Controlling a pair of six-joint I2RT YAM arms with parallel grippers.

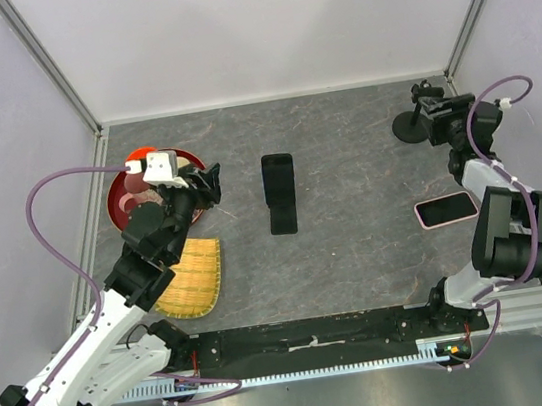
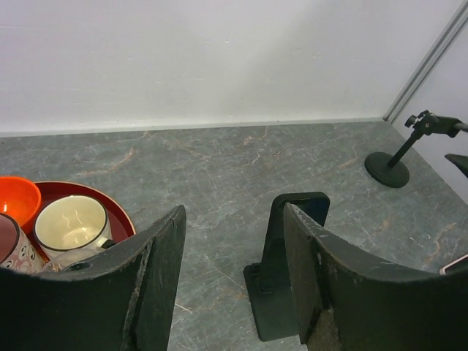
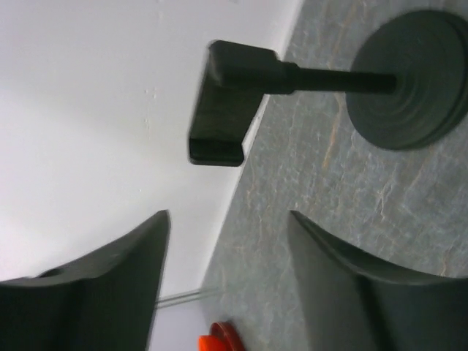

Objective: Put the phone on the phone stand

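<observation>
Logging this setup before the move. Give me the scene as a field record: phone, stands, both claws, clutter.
phone: pink-edged, lying flat on the table beside the right arm, not held
flat black stand: mid-table, nothing on it
pole stand: round base, far right corner, clamp empty
left claw: open, holding nothing, facing the flat black stand
right claw: open, holding nothing, close to the pole stand
clutter: red tray with cups, woven mat, both on the left
task status: phone not yet picked up
</observation>
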